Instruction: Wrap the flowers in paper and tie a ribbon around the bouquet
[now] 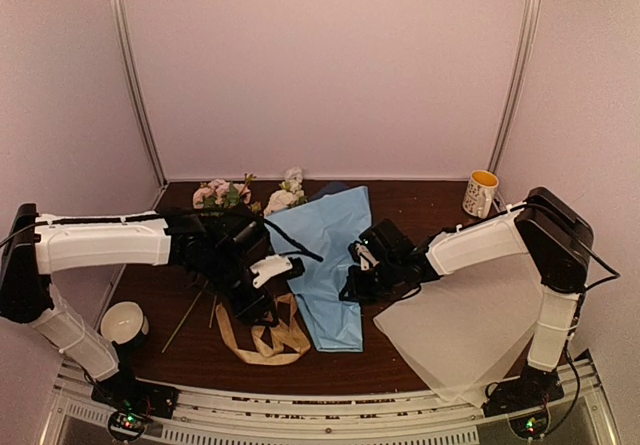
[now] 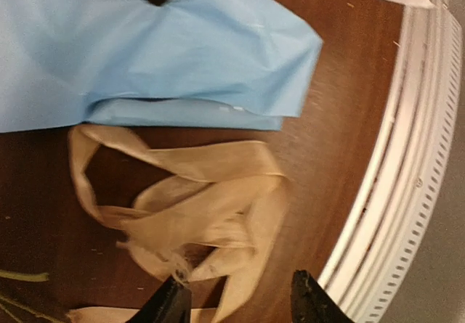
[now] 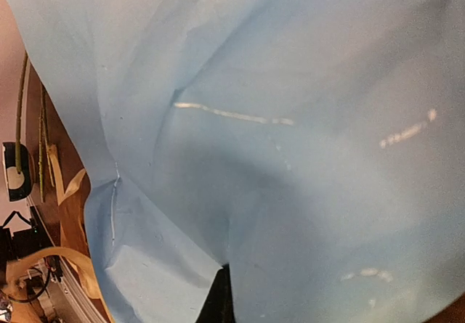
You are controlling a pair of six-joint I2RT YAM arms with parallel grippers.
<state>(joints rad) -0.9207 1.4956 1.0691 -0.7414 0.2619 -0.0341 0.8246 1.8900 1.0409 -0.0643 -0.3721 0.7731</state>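
The bouquet (image 1: 325, 265) lies mid-table as a cone of light blue paper (image 2: 145, 47), with white blooms (image 1: 283, 197) at its far, wide end. Next to its narrow end the tan-gold ribbon (image 2: 203, 207) lies in loose loops on the wood. My left gripper (image 2: 240, 305) hovers over the ribbon (image 1: 268, 337), open, with one strip running between its fingertips (image 2: 171, 305) and a frayed end touching the left one. My right gripper (image 3: 225, 301) is shut on the paper (image 3: 290, 120) at the cone's right edge, and the sheet hides nearly all of its fingers.
Loose pink flowers (image 1: 215, 193) lie at the back left, with thin green stems (image 1: 190, 315) under my left arm. A white bowl (image 1: 124, 322) sits front left and a mug (image 1: 481, 193) back right. A pale translucent sheet (image 1: 465, 325) overhangs the front right. The table's white rail (image 2: 407, 192) is close by.
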